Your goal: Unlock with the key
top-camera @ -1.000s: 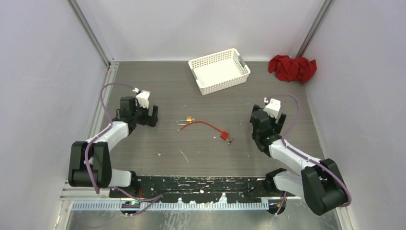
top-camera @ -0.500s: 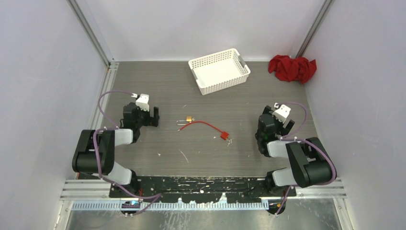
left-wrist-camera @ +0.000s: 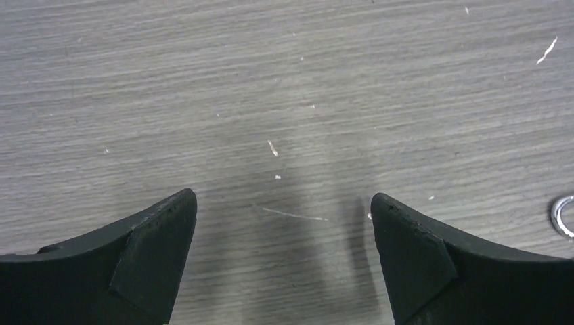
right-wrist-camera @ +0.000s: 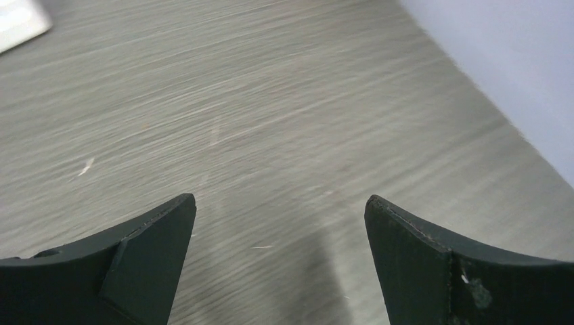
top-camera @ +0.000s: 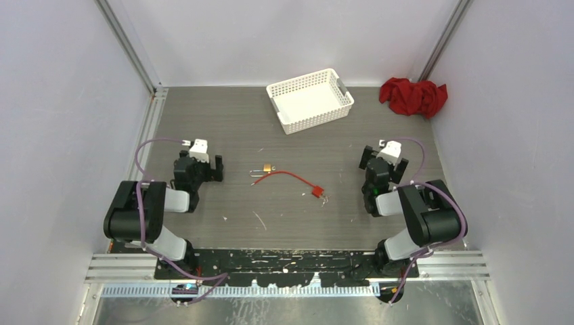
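In the top view a small red padlock [top-camera: 316,191] lies mid-table, with a thin red cable [top-camera: 284,175] curving left from it and a bit of silver metal at its right side. A small brass piece [top-camera: 269,166] with silver pins lies at the cable's left end; which bit is the key I cannot tell. My left gripper [top-camera: 211,169] stands open left of the cable, low over the table [left-wrist-camera: 284,101]. A silver ring [left-wrist-camera: 563,217] shows at the left wrist view's right edge. My right gripper [top-camera: 384,158] stands open right of the padlock. Both pairs of jaws [left-wrist-camera: 284,210] [right-wrist-camera: 279,210] are empty.
A white perforated basket [top-camera: 310,99] stands at the back centre, its corner [right-wrist-camera: 20,17] also in the right wrist view. A crumpled red cloth [top-camera: 413,96] lies at the back right corner. Walls enclose the table on three sides. Both arms are folded close to their bases.
Both arms have folded back toward their bases. The right gripper still points at the far side. The left gripper drew back slightly. Padlock and cable have not moved.
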Controlling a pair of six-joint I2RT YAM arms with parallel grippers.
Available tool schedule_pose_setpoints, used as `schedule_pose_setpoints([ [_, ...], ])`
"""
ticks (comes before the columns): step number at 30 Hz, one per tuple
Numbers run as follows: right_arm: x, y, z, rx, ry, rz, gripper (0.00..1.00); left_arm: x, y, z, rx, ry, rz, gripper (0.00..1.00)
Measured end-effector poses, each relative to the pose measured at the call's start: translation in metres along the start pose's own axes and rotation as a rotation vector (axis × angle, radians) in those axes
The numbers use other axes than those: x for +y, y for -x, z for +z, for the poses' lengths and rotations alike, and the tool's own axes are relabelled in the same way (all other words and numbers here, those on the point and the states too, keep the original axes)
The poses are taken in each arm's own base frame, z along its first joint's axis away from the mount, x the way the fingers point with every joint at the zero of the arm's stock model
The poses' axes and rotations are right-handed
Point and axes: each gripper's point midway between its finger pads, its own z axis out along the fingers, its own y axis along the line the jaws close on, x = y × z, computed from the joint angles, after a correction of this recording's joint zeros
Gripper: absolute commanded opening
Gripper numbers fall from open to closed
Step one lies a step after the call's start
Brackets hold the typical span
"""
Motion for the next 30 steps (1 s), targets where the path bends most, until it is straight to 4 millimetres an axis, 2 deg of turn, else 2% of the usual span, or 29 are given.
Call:
schedule_pose_setpoints([
  [3, 0.022, -0.003, 0.005, 0.022, 0.136, -0.039, 1.0, 0.003, 0.007, 0.003, -0.015, 0.013, -0.004, 0.99],
  [6, 0.028, -0.001, 0.008, 0.014, 0.206, -0.025, 1.0, 0.005, 0.012, 0.005, -0.026, 0.025, -0.005, 0.99],
  [15, 0.039, -0.005, 0.0, -0.003, 0.33, -0.025, 1.0, 0.014, 0.012, 0.004, -0.025, 0.08, -0.027, 1.0],
  [30, 0.042, 0.004, -0.001, -0.043, 0.348, -0.012, 1.0, 0.016, 0.012, 0.004, -0.025, 0.091, -0.03, 0.99],
])
